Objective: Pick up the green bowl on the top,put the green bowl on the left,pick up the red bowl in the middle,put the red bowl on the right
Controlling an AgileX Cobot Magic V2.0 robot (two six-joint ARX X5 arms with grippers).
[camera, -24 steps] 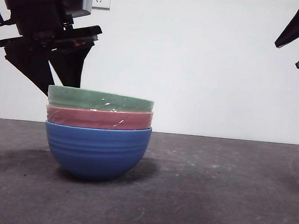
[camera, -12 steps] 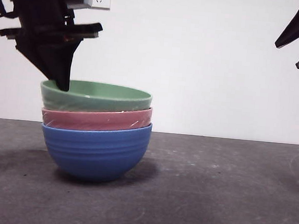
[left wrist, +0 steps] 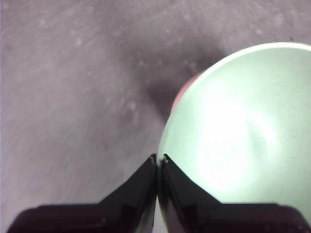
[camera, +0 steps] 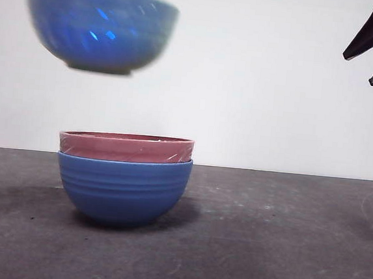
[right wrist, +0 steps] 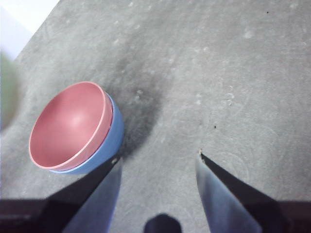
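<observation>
- Now the left gripper [left wrist: 158,160] pinches the green bowl's [left wrist: 243,131] rim, holding it aloft (blurred bluish in front view) to clear the stack.
- The red bowl [camera: 126,146] sits nested in the blue bowl [camera: 122,186].
- The right gripper [right wrist: 158,158] waits, jaws apart.

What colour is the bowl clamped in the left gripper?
Pale green bowl, clearest in the left wrist view.

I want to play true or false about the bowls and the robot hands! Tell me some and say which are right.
1. The green bowl is pinched at its rim by the left gripper. True.
2. The red bowl sits in the blue bowl. True.
3. The right gripper holds the red bowl. False: it is open, holding nothing.
4. The green bowl rests on the table. False: it is up in the air.
</observation>
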